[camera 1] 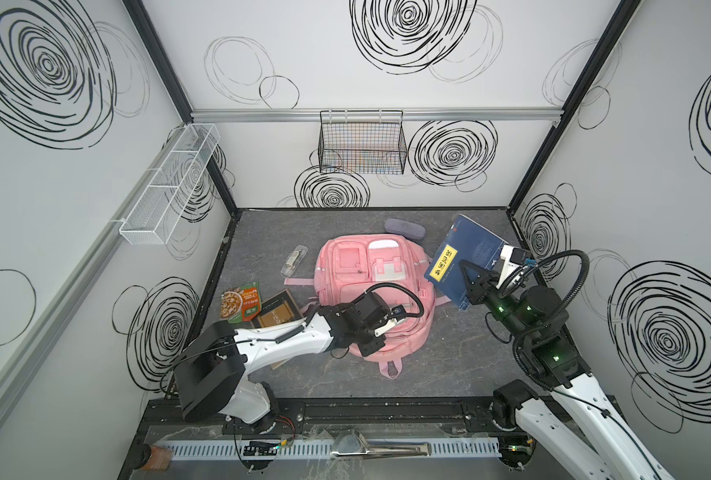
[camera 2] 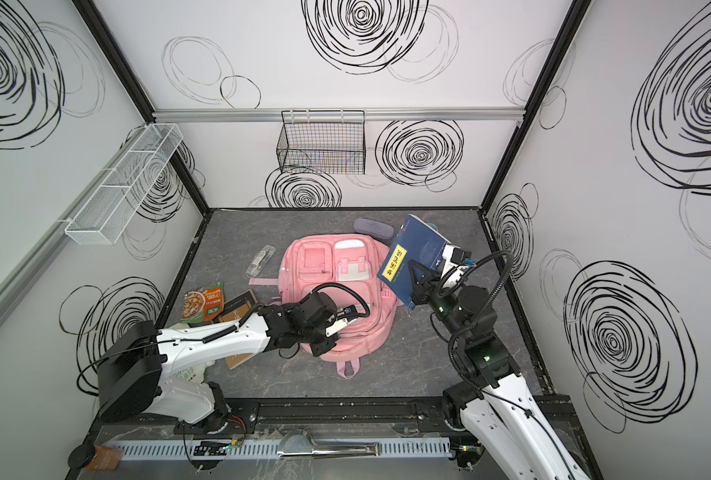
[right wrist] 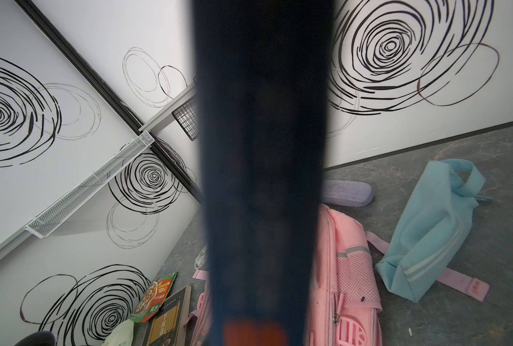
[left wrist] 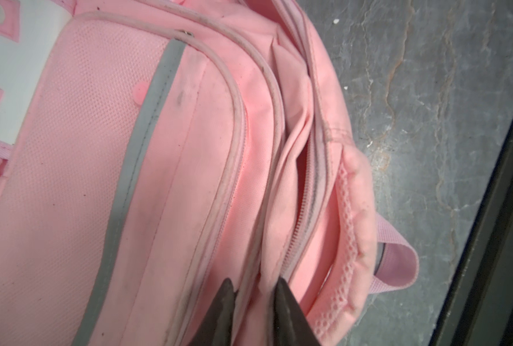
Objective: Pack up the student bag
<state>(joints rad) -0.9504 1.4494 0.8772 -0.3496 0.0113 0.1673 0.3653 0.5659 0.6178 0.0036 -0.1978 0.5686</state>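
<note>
Stooping left jaws touch student bag (camera 1: pixel 339 289); raised right jaws hold book (camera 1: pixel 468 249).

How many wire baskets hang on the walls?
2. In both top views, a white mesh basket hangs on the left-side wall and a black wire basket on the back wall. Further hidden ones seem unlikely.

pink student bag (camera 1: pixel 345 266) lies flat on the tabletop, front up, top zipper gaping.
</note>
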